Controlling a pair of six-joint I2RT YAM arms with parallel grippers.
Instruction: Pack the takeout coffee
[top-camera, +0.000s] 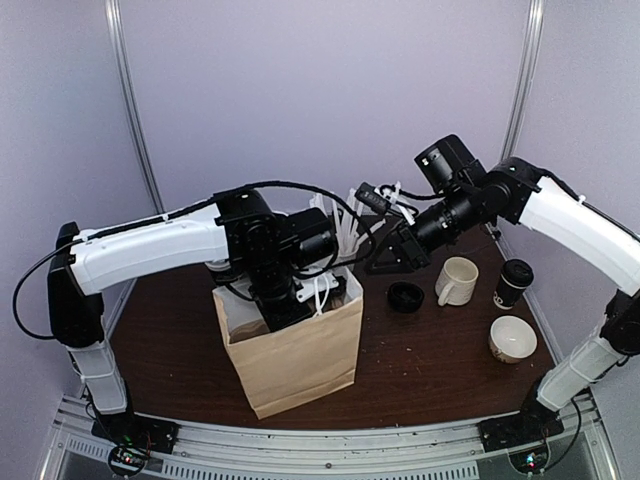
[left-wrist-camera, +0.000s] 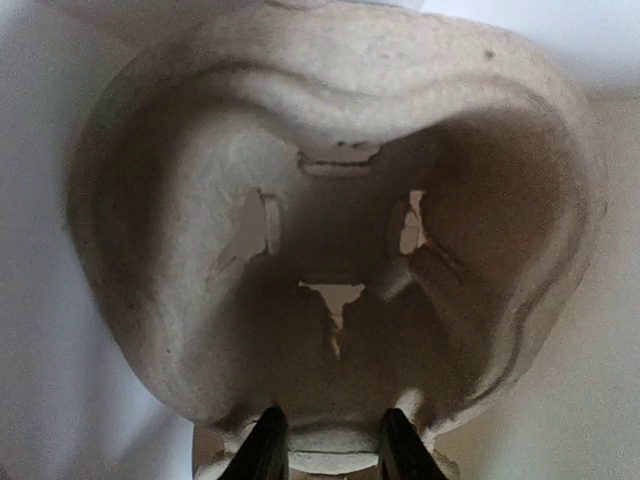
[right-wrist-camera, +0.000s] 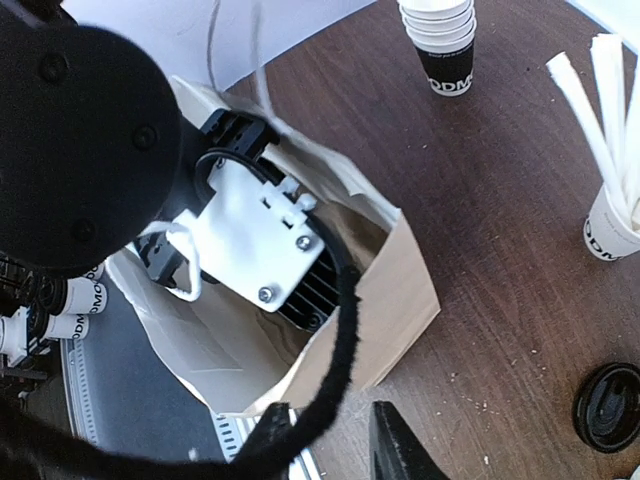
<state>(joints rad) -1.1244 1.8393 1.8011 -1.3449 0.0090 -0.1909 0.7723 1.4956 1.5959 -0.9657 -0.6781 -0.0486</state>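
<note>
The takeout coffee (top-camera: 513, 282), a dark cup with a black lid, stands at the right of the table, apart from both grippers. My left gripper (left-wrist-camera: 330, 450) reaches down into the open brown paper bag (top-camera: 300, 355). Its fingers are shut on the edge of a moulded pulp cup carrier (left-wrist-camera: 330, 200), which fills the left wrist view. My right gripper (right-wrist-camera: 335, 445) is open and empty. It hovers to the right of the bag, beside the left wrist. In the top view the right gripper (top-camera: 385, 255) is left of the coffee.
A white mug (top-camera: 457, 280), a loose black lid (top-camera: 405, 296) and a white bowl (top-camera: 512, 338) lie right of the bag. A cup of white sticks (right-wrist-camera: 610, 225) and a stack of lidless cups (right-wrist-camera: 445, 40) stand behind. The left arm's cable crosses the right gripper's view.
</note>
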